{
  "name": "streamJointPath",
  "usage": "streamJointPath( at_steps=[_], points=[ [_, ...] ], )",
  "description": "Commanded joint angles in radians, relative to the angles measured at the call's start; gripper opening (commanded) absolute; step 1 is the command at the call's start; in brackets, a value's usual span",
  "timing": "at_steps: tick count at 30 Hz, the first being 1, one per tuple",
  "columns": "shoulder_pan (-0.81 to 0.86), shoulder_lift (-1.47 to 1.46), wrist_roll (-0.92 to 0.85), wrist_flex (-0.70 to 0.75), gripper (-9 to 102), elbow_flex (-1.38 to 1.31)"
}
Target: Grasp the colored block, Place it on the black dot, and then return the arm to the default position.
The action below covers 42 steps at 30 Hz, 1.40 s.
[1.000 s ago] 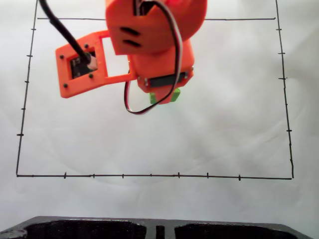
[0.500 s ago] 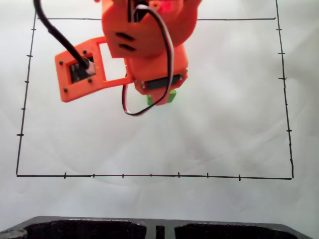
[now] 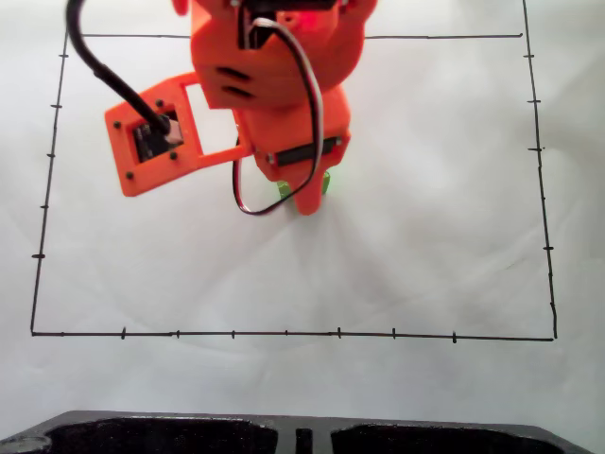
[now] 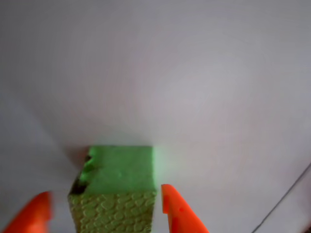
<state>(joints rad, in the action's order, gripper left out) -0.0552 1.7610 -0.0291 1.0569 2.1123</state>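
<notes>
- The bright orange 3D-printed two-finger gripper (image 4: 104,213) has its pointed fingers (image 4: 177,211) on either side of the small bright green cube with a pebbly, cracked skin (image 4: 116,187). In the wrist view a sliver of white shows between each tip and the cube's side walls, so the jaws look parted rather than clamped; whether either pad touches lower down I cannot tell.
- In the fixed view the gripper (image 3: 304,194) points down at the white paper sheet (image 3: 425,236), with only green slivers of the cube (image 3: 284,189) showing beside the orange tip.
- The cube sits on the paper, inside the thin black ruled border (image 3: 284,333), in the upper middle of the sheet. A dark patch shows at its left upper edge in the wrist view; whether it is the dot, a shadow or a chip in the cube is unclear.
- Judged from its look, the cube is light and foam-like: slightly yielding, grippy rather than slick, not fragile.
- Best hold is across two opposite flat side walls, mid-height and square on; a corner pinch could twist it.
</notes>
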Motion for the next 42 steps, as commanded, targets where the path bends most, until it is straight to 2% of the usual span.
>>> streamJointPath(
  at_steps=[1,9,17,20,25,29,33,42],
  points=[
    [0.006,0.098,-0.014,0.031,38,0.0],
    [-0.006,0.373,-0.055,0.172,42,0.011],
    [-0.002,0.719,-0.075,0.322,39,0.074],
    [-0.003,0.844,-0.097,0.354,28,0.097],
    [-0.002,1.055,-0.123,0.373,17,0.192],
    [-0.002,1.187,-0.127,0.368,0,0.281],
    [0.002,1.261,-0.123,0.377,0,0.348],
    [0.006,1.428,-0.089,0.288,0,0.528]
  ],
)
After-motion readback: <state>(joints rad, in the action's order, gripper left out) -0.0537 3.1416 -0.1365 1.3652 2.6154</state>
